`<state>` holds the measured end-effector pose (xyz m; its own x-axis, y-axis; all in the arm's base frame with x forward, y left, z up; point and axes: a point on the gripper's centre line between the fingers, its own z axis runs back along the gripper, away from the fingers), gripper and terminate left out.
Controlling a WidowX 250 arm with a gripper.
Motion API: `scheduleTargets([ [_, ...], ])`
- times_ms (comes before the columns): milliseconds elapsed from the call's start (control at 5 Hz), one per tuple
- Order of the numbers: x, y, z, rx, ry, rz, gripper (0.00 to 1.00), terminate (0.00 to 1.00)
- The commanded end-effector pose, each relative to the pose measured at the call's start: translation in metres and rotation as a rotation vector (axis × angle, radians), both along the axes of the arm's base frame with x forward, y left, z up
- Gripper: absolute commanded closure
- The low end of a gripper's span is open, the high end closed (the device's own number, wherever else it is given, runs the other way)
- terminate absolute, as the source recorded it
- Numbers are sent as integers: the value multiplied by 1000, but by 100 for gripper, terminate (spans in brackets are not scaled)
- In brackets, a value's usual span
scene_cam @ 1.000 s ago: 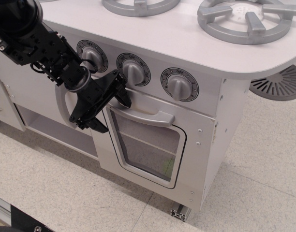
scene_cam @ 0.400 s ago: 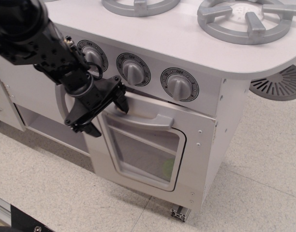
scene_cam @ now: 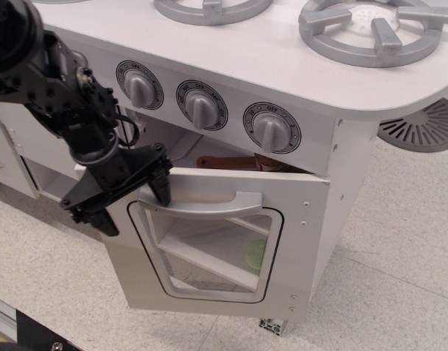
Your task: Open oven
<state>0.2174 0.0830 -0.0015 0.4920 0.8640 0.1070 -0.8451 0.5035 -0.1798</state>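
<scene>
The white toy oven [scene_cam: 312, 219] stands under three knobs. Its door [scene_cam: 209, 241], with a clear rounded window, is swung partway out sideways, leaving a gap along its top edge. The silver bar handle [scene_cam: 202, 208] runs across the door's top. My black gripper [scene_cam: 129, 201] is at the door's left side, jaws spread open. One fingertip [scene_cam: 162, 187] touches the handle's left end; the other fingertip [scene_cam: 99, 221] hangs off the door's left edge. A brown object [scene_cam: 231, 162] shows inside through the gap, and a green item [scene_cam: 255, 254] shows through the window.
Three grey knobs [scene_cam: 203, 106] sit on the panel above the door. Two grey burners [scene_cam: 374, 29] are on the countertop. A grey slotted disc [scene_cam: 427, 128] lies at the right. A white cabinet [scene_cam: 19, 146] stands left, behind my arm. An aluminium rail [scene_cam: 271, 324] sits under the oven.
The oven door has swung out sideways from shut to partly open. My gripper has moved left and down with the handle's left end.
</scene>
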Motion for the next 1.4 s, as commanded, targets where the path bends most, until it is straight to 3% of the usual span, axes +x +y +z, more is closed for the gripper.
scheduleTargets([
  [0, 0, 2, 45, 115, -9, -90, 0, 0],
  [200, 14, 8, 59, 154, -49, -59, 0, 0],
  [400, 37, 19, 56, 263, -85, -85, 0, 0],
  [600, 53, 35, 49, 282, -71, -104, 0, 0],
  [1000, 64, 56, 17, 310, 4, -182, 0, 0],
  [1200, 59, 57, 5, 267, 39, -191, 0, 0],
])
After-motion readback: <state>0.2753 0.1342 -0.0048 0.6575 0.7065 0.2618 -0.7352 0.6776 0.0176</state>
